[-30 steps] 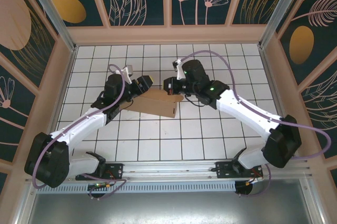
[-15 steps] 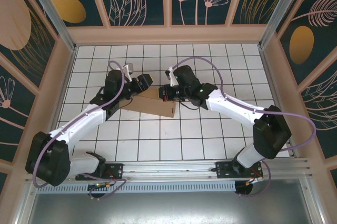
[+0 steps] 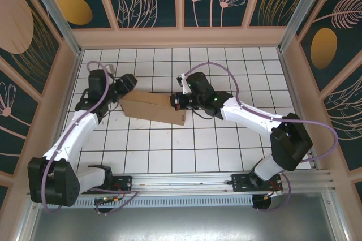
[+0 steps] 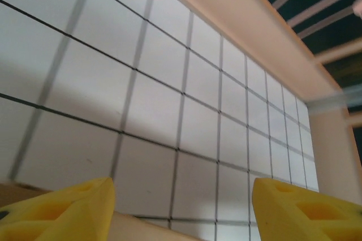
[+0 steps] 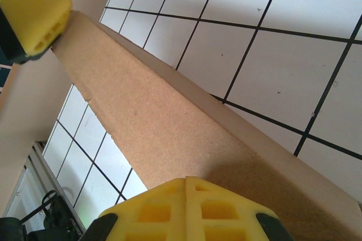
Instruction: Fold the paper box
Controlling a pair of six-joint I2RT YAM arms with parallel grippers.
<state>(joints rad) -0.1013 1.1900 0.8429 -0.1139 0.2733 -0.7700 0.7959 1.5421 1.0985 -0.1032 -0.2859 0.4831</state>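
While right gripper (image 5: pixel 185 189) sits closed at paper box (image 3: pixel 150 108) end, left gripper (image 4: pixel 181 202) gapes

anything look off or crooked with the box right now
Nothing looks torn or spilled. The box sits askew: it slants across the tile lines, with its right end nearer the arm bases. The right gripper is shut at that end, and the left gripper is open at the other end.
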